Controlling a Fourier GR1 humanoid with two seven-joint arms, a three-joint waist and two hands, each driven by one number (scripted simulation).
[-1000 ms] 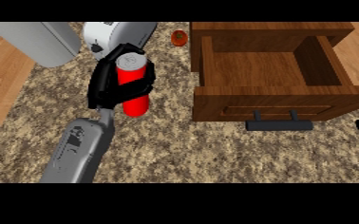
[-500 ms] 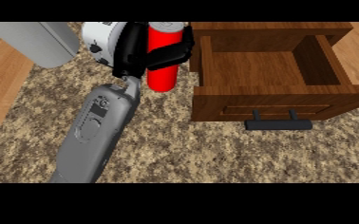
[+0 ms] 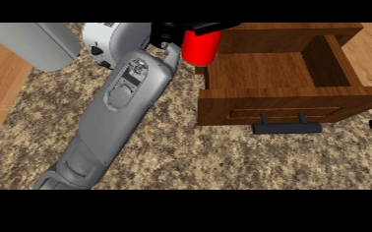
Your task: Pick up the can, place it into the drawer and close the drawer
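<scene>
We see the left hand at the far edge of the worktop, its black fingers curled round the upper part of the can, so it is grasping the can. The can's visible side is plain red, and we cannot make out any label or lettering on it. Its lower end shows against the left wall of the open wooden drawer, close to that drawer's far left corner; whether it is touching the wood we cannot tell. The drawer stands toward the worktop's right edge, its inside bare wood, with a black bar handle on its near face. The grey forearm runs from the near left corner up to the hand. Near the far left corner we see a grey box, and just beside it a pale rounded object, partly behind the forearm
</scene>
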